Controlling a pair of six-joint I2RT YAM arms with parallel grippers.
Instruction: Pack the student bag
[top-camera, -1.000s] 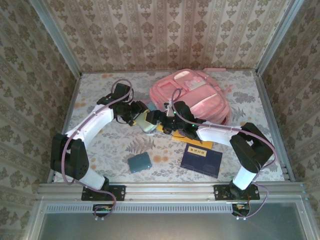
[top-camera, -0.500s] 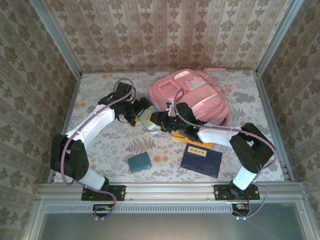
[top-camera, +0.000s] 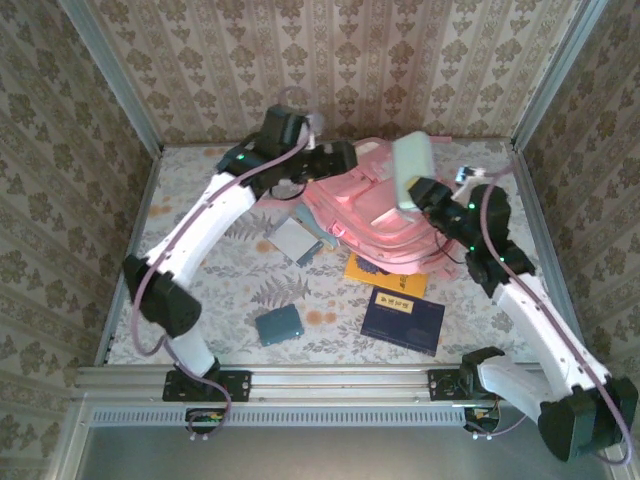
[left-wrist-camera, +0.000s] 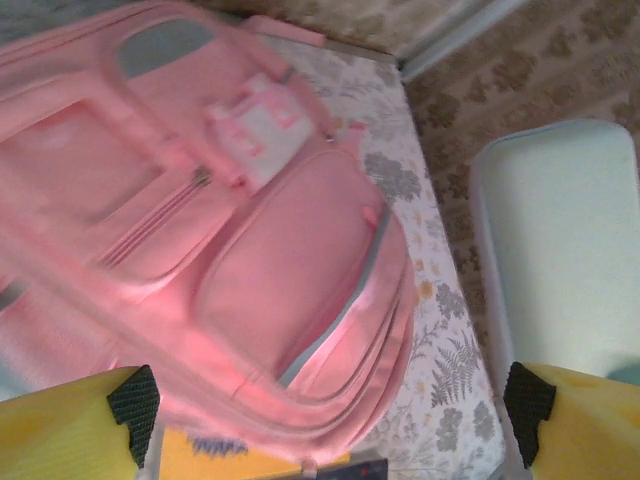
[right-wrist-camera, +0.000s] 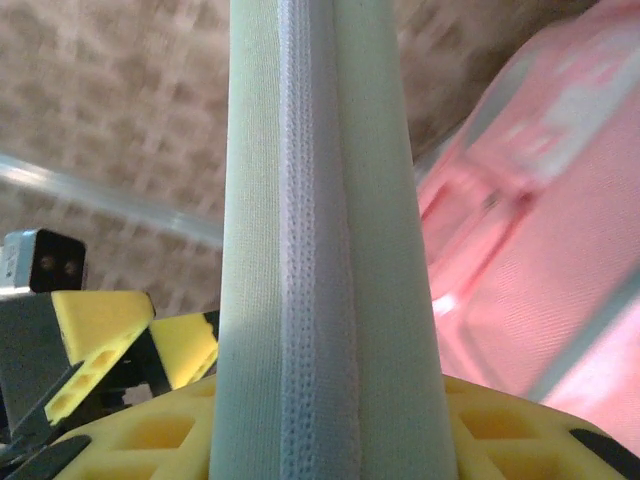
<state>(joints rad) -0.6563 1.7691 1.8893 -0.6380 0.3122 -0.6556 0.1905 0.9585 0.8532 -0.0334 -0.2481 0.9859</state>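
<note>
Student bag (top-camera: 385, 215) lies flat on the bench (top-camera: 225, 292), front face up, under both arms. It is a soft pink fabric pack and much the largest item here. The body is a deeper pink, and the front pockets are paler and puffed out, one large rounded pocket nearest its bottom end. Grey zipper lines trace the pocket edges. Near the top of the face sit a small pale tab and a greyish panel. The fabric looks slack and slightly rumpled, and the left wrist view blurs its left half. Left pincer (top-camera: 343, 158) hangs over the bag's far left corner, its yellow fingers (left-wrist-camera: 70, 420) spread wide apart with nothing between them; the bag face lies below and ahead of it. Right pincer (top-camera: 420, 190) is raised above the bag's right side and is clamped on a pale green case (top-camera: 411, 170). The case is flat with rounded corners and stands upright out of the jaws, and a stitched seam runs down the edge facing the right wrist camera. Below the right pincer, a yellow book (top-camera: 370, 272) touches the bag's near edge. A dark blue book (top-camera: 403, 320) lies just beside that. A teal case (top-camera: 279, 325) sits well apart from either pincer. A pale grey flat item (top-camera: 294, 240) lies against the bag's left side, below the left pincer.
</note>
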